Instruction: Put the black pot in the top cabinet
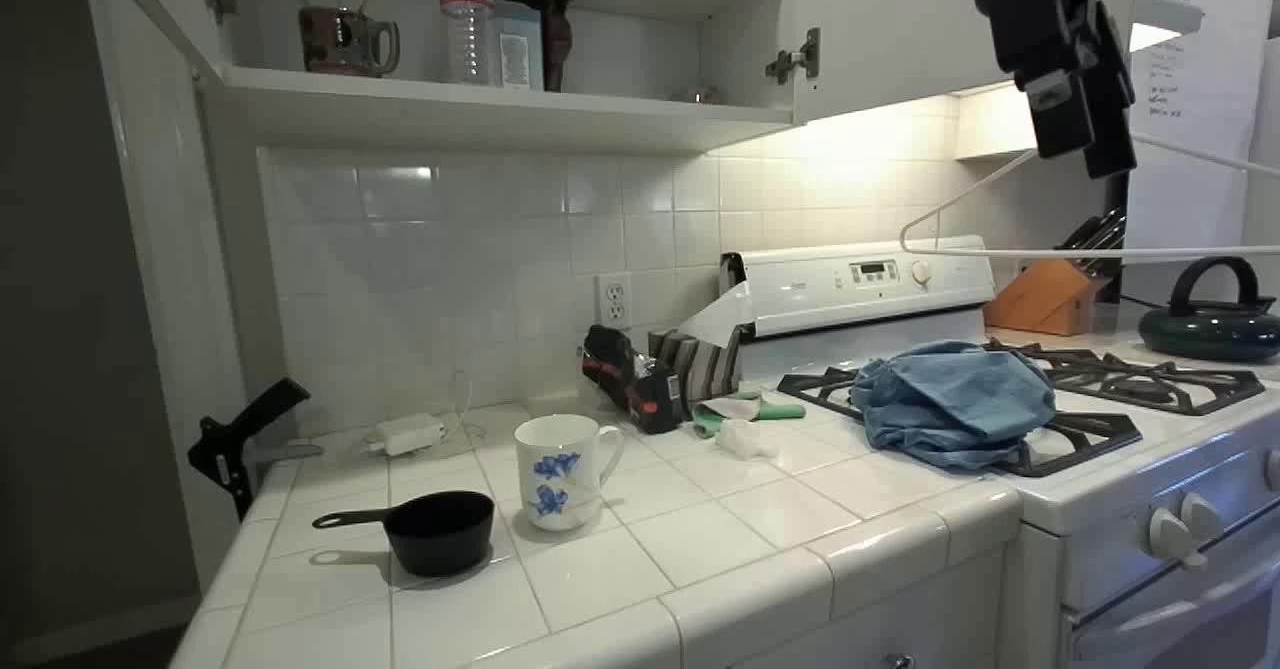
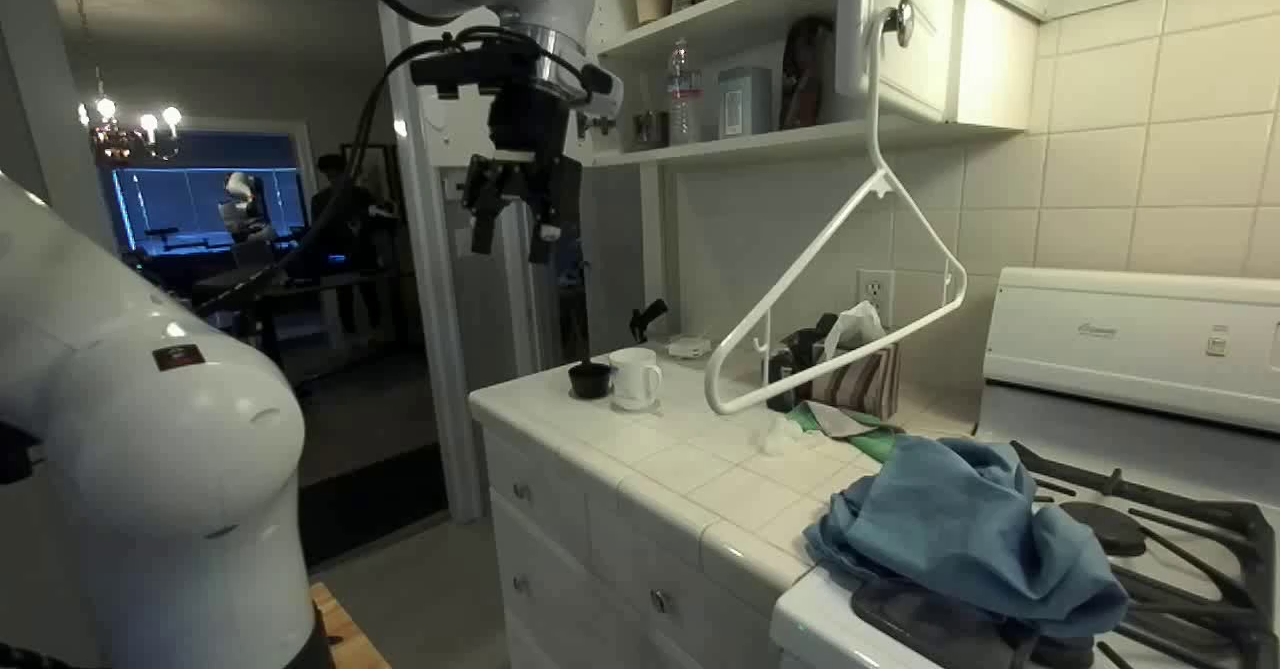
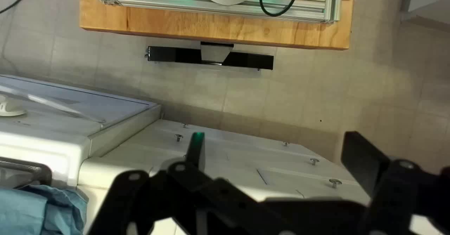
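The black pot (image 1: 440,537) stands upright on the white tiled counter, its handle pointing left in an exterior view; it also shows as a small dark cup shape (image 2: 590,381). The top cabinet (image 1: 500,114) is open above the counter, its white shelf board also visible (image 2: 760,141). My gripper (image 1: 1090,157) hangs high in the air, pointing down, well apart from the pot; it also shows in an exterior view (image 2: 513,241). In the wrist view the fingers (image 3: 274,138) are wide apart with nothing between them. The pot is out of view there.
A white blue-patterned mug (image 1: 556,474) stands close beside the pot. The shelf holds a brown mug (image 1: 345,41), a plastic bottle (image 1: 467,19) and other items. A white hanger (image 2: 835,349) hangs from a cabinet knob. Blue cloth (image 1: 950,404) lies on the stove (image 1: 1090,509).
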You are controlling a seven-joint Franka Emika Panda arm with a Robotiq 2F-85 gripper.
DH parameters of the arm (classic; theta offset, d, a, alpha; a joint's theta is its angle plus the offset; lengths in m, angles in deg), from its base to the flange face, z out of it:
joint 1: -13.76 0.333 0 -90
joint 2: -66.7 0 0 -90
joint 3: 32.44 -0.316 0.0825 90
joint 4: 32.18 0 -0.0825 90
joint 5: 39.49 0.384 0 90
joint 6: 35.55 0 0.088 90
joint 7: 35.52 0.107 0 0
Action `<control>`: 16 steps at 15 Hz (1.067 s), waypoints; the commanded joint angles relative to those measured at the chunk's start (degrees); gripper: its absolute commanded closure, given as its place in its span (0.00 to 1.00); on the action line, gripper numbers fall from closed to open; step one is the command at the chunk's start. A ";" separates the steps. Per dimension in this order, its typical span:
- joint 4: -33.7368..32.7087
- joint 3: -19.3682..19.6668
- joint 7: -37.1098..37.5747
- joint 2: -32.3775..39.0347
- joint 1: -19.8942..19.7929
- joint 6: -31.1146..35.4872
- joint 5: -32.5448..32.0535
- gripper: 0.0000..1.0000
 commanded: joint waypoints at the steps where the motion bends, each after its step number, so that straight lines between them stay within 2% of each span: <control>1: -0.13 -0.12 -0.09 0.06 -0.18 -0.11 0.05 0.00; 6: -0.13 -0.12 -0.09 0.06 -0.18 -0.11 0.05 0.00; 9: 0.94 -0.61 -5.09 0.37 2.65 2.80 1.24 0.00; 16: 3.34 -9.72 -5.94 5.43 9.36 20.31 -1.92 0.00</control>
